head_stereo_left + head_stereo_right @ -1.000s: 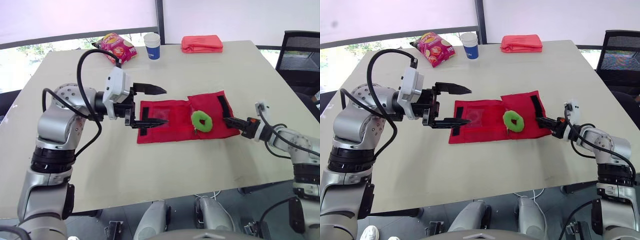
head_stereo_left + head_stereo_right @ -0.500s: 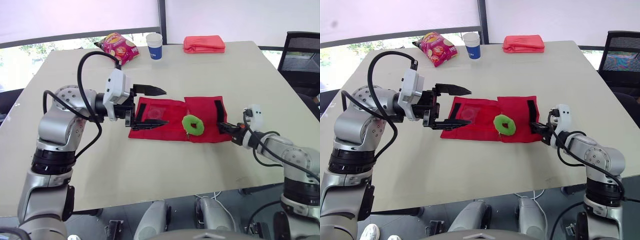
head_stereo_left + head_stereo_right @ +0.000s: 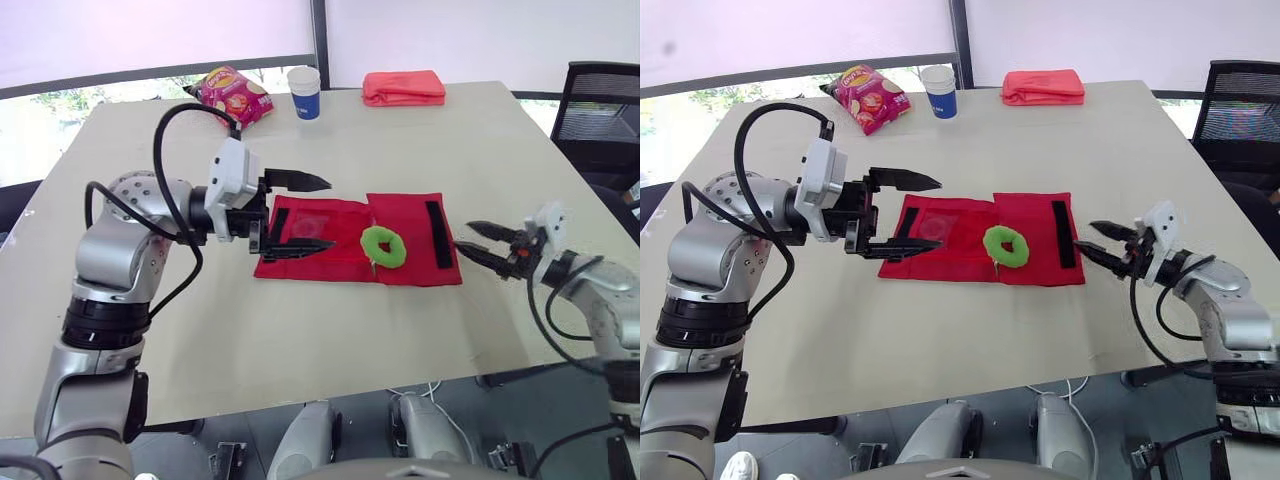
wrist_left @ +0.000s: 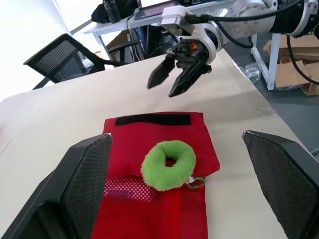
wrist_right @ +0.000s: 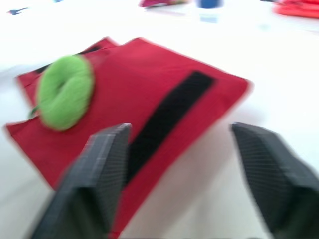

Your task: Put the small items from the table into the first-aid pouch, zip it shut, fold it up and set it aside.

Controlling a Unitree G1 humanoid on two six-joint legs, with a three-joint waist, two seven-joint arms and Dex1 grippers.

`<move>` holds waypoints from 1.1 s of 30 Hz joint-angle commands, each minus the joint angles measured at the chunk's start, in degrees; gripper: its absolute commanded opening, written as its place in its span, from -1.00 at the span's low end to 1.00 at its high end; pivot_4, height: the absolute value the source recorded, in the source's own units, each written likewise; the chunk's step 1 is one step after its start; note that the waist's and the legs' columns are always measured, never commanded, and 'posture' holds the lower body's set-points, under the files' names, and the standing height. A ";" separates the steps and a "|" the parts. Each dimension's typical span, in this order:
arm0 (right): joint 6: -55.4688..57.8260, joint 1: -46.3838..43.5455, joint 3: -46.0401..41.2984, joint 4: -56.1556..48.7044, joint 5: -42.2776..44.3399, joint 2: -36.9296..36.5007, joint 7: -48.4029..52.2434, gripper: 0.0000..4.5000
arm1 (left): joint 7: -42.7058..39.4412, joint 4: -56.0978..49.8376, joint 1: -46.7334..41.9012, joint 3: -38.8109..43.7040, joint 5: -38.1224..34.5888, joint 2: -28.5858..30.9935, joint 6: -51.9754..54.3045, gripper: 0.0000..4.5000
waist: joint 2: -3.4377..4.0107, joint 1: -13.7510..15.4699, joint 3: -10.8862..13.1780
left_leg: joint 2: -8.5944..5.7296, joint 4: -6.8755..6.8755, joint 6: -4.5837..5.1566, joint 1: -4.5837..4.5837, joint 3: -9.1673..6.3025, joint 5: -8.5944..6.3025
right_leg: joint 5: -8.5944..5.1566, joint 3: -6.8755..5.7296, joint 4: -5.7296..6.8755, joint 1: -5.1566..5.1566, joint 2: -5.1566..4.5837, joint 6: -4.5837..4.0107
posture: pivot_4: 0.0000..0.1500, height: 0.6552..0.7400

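A beige table (image 3: 420, 150) stands before bright, blinded windows (image 3: 150, 35), a black mesh chair (image 3: 603, 100) beside it.

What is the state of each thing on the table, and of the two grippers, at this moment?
First-aid pouch: unfolded, lying flat on the table.
Green ring: lying on top of the pouch, not inside.
Left gripper: open, at the pouch's left end.
Right gripper: open, just off the pouch's right edge, holding nothing.
Paper cup: upright.
Snack bag: lying flat.
Red cloth: folded.
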 commanded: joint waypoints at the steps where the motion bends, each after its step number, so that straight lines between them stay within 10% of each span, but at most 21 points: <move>1: -7.60 -3.31 1.43 5.02 -1.22 1.70 4.80 -0.54 | 0.22 -0.73 -0.06 2.08 -0.49 1.08 -0.51 1.00 | 0.00 0.06 0.00 | 0.00 0.01 -0.03 0.00 0.00 0.02 | 0.00 0.01 0.00 0.00 0.00 0.00 | 1.00 0.99; 4: -10.89 -5.77 2.53 10.14 -2.83 3.45 5.47 -0.97 | 0.29 -0.83 0.19 2.37 -0.53 1.24 -0.35 1.00 | 0.01 0.10 0.01 | -0.01 0.01 -0.09 0.00 -0.01 0.05 | 0.01 0.02 0.01 0.00 -0.03 -0.01 | 1.00 0.99; 17: -19.37 -12.13 7.93 28.93 -13.97 6.23 3.26 -0.97 | 3.70 2.67 3.25 5.76 2.12 3.49 -1.67 1.00 | 0.01 0.04 0.00 | -0.02 -0.01 -0.13 0.04 -0.03 0.07 | 0.01 0.05 0.02 0.00 -0.09 -0.03 | 1.00 0.99; 33: -11.72 -19.32 2.24 16.22 -2.65 8.63 4.75 -0.97 | 5.12 0.37 6.22 6.93 0.89 3.72 -0.87 1.00 | 0.06 0.01 0.06 | 0.01 -0.08 -0.14 0.21 0.02 0.04 | 0.02 0.11 0.06 0.07 -0.22 -0.04 | 1.00 0.99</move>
